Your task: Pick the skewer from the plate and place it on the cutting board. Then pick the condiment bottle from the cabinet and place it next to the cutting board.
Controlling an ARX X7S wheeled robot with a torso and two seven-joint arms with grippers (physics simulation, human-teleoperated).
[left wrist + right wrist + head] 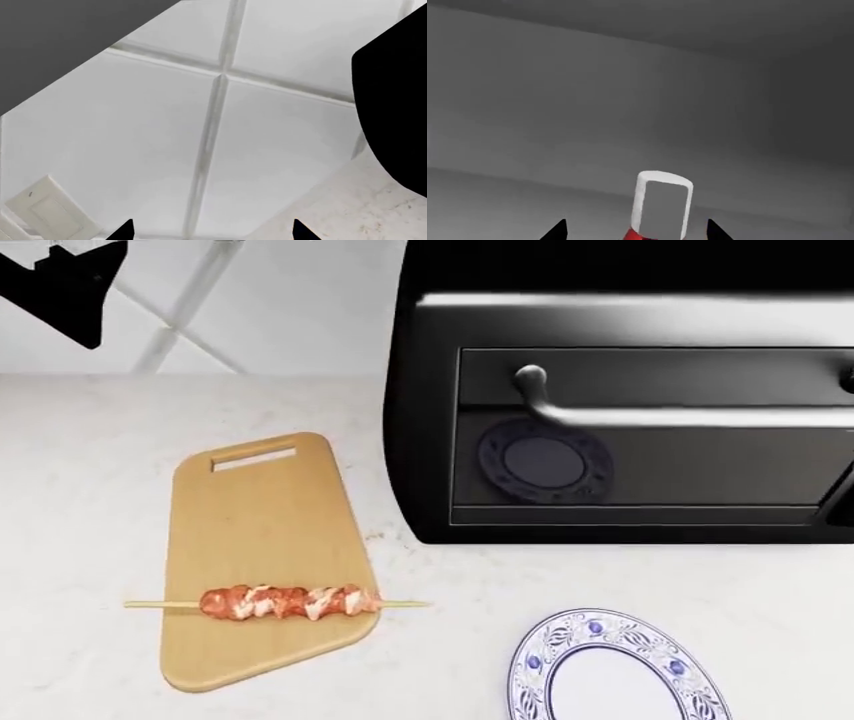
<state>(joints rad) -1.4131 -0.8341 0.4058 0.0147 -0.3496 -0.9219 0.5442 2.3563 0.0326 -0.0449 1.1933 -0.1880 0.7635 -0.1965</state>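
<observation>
Skewer (283, 602): lies crosswise on the cutting board (260, 540), lower part of head view; both stick ends poke past the board's long edges.
Board: lower left of head view, slot handle at its far end, fully in frame; bare counter (80, 500) on its left and far side.
Plate (617, 672): bottom right-centre of head view — near rim cut off by frame edge; nothing on the visible part. Apart from the board, strip of counter between.
Black appliance (627, 390): fills upper right of head view, handle bar across its front, cut off at top and right; near corner sits just beside the board's right edge — tight there.
Bottle (657, 210): bottom centre of right wrist view, only a white-rimmed grey cylinder w/ a sliver of red under it shows; rest cut off. Grey walls around it, dim, hard to tell which surface is which.
Right gripper (635, 231): only two dark fingertips at bottom edge, spread apart w/ the bottle between them; contact can't be made out. Not in head view.
Left gripper (212, 231): two dark tips at bottom edge of left wrist view, spread wide, nothing between them; faces white tiled wall (133, 135). Dark shape at upper left of head view is prob. this arm — mostly out of frame.
</observation>
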